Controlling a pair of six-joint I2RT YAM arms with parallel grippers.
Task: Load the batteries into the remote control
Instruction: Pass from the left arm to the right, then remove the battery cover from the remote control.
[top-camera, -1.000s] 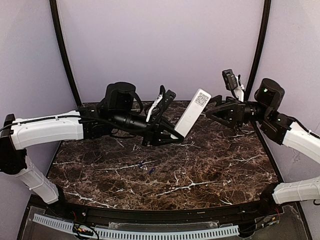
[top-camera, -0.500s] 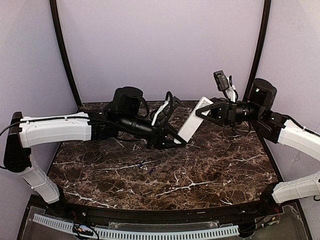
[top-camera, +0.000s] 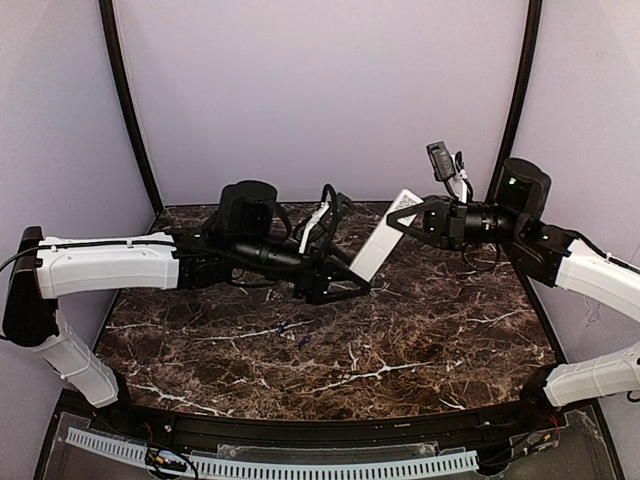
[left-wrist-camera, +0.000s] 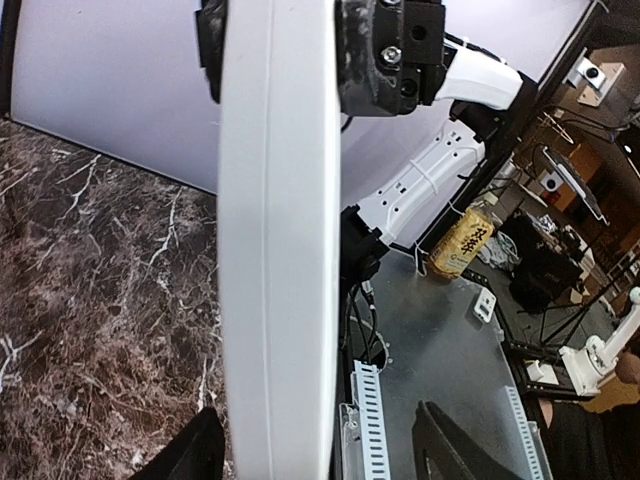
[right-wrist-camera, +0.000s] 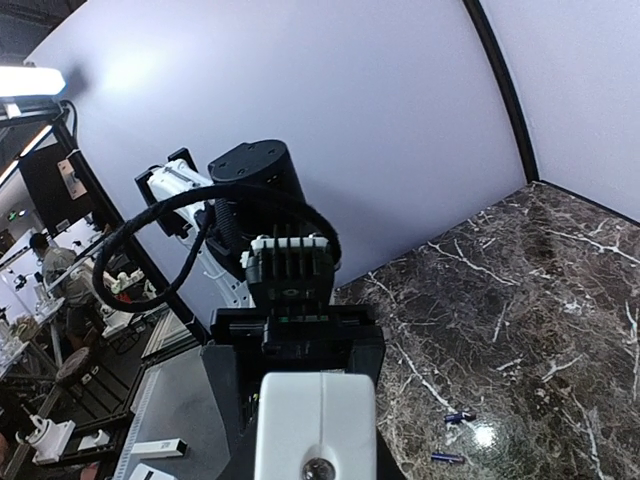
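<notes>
Up over the back of the table (top-camera: 420, 330), the remote (top-camera: 380, 240) hangs in the air between the two arms. It is tilted, with its low end by the left claw (top-camera: 352, 278) and its high end in the right claw (top-camera: 402, 218). The right claw is clenched on that top end: the left wrist camera shows dark fingers pressed against both long edges. The left claw is slack, its fingers (left-wrist-camera: 440, 455) spread wider than the remote and one of them well clear of it.

I take this for a hand-over. That way the right arm bears the remote and the left is free to go for the batteries (top-camera: 283, 327). Those two lie near each other on the table, well apart from the remote and not yet loaded.

The remote is a slim white bar with a fine seam running down its narrow side. There is a speckled label near the top, and the end face toward the right wrist camera has a small round eye in it. No view shows me buttons or the battery recess, so I cannot tell which face is turned up.
</notes>
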